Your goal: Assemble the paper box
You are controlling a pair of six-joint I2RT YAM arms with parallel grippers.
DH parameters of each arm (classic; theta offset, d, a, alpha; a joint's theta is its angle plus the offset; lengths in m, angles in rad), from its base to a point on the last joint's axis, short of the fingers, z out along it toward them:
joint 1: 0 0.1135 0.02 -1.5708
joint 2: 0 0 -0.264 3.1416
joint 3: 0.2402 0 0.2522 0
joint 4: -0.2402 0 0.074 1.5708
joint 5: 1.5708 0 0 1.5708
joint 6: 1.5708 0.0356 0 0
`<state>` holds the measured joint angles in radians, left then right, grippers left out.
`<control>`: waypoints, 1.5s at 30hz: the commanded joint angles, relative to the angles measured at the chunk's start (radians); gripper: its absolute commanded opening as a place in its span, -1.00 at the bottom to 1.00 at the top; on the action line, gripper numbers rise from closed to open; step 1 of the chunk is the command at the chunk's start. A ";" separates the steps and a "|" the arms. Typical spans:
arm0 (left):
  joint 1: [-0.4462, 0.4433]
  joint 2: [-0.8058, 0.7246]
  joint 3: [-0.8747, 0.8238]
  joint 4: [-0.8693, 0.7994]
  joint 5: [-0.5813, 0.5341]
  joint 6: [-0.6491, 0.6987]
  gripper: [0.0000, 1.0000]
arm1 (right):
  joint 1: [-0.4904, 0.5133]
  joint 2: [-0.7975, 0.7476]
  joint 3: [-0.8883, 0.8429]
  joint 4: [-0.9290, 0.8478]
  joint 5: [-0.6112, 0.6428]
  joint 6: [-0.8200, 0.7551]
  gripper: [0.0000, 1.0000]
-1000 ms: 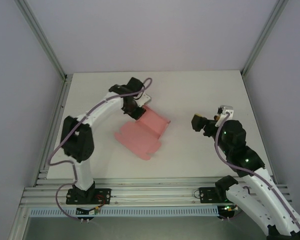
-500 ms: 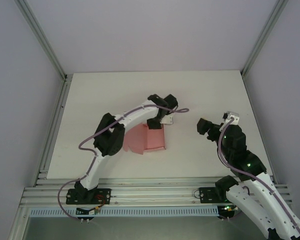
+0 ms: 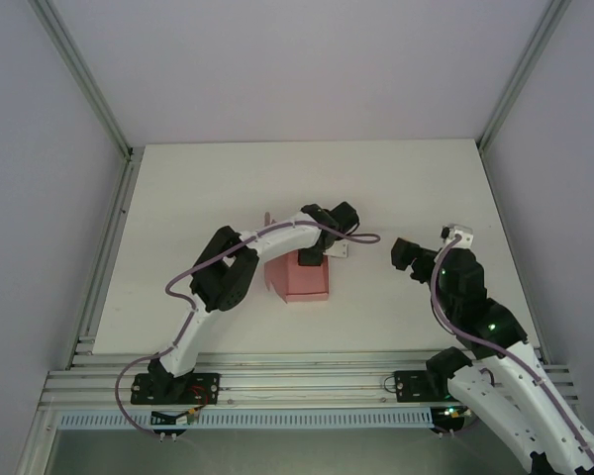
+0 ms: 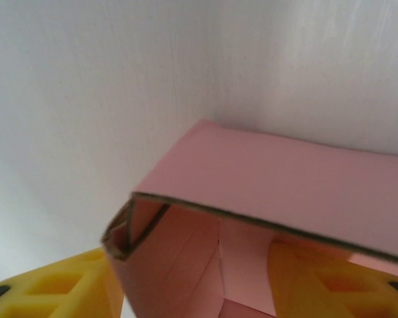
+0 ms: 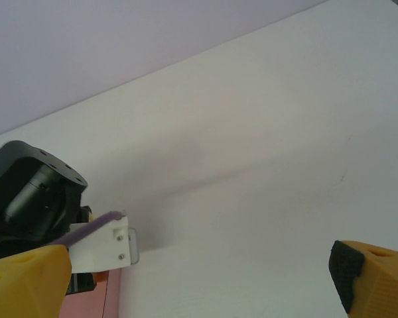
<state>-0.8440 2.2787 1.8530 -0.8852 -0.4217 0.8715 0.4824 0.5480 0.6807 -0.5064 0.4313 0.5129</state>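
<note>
Within the last second the left arm has shifted a little to the right, folding the partly folded pink sheet further. The paper box (image 3: pixel 302 280) now sits half-formed at the centre of the table (image 3: pixel 178 198). The left gripper (image 3: pixel 314 255) has parted its fingers and straddles one wall. The right gripper (image 3: pixel 408 253) hangs wide apart and empty nearby, with the left wrist between it and the box.
</note>
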 commanded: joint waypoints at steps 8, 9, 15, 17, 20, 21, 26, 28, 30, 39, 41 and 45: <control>0.006 -0.385 -0.080 0.237 0.178 -0.142 0.82 | -0.040 0.112 0.028 0.011 -0.067 -0.039 1.00; 0.014 -0.426 -0.105 0.294 0.165 -0.184 0.88 | -0.044 0.130 0.037 0.010 -0.076 -0.040 1.00; 0.165 -0.663 -0.220 0.444 -0.109 -0.720 1.00 | -0.057 0.273 0.077 0.070 -0.187 -0.088 1.00; 0.273 -0.755 -0.297 0.369 -0.069 -0.934 1.00 | -0.057 0.338 0.090 0.118 -0.263 -0.162 1.00; 0.396 -0.901 -0.500 0.354 0.019 -1.136 1.00 | -0.055 0.482 0.159 0.158 -0.500 -0.366 1.00; 0.418 -0.946 -0.571 0.365 0.039 -1.162 1.00 | -0.053 0.541 0.193 0.161 -0.571 -0.433 1.00; 0.456 -1.135 -0.814 0.345 0.027 -1.239 1.00 | -0.017 0.918 0.448 0.096 -0.750 -0.848 0.93; 0.467 -1.191 -0.861 0.320 -0.003 -1.257 0.99 | 0.008 1.069 0.570 0.040 -0.760 -0.966 0.86; 0.476 -1.229 -0.893 0.296 -0.038 -1.272 1.00 | 0.032 1.190 0.667 -0.005 -0.770 -1.054 0.75; 0.490 -1.308 -0.936 0.261 -0.080 -1.263 1.00 | 0.090 1.468 0.889 -0.139 -0.804 -1.152 0.28; 0.490 -1.309 -0.937 0.262 -0.079 -1.267 1.00 | 0.096 1.490 0.882 -0.127 -0.801 -1.143 0.27; 0.492 -1.303 -0.947 0.305 -0.050 -1.248 1.00 | 0.106 1.528 0.859 -0.078 -0.758 -1.114 0.09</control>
<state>-0.3630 0.9806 0.9218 -0.5991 -0.4725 -0.3782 0.5823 2.0499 1.5383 -0.5854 -0.3214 -0.5934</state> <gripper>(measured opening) 0.997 0.569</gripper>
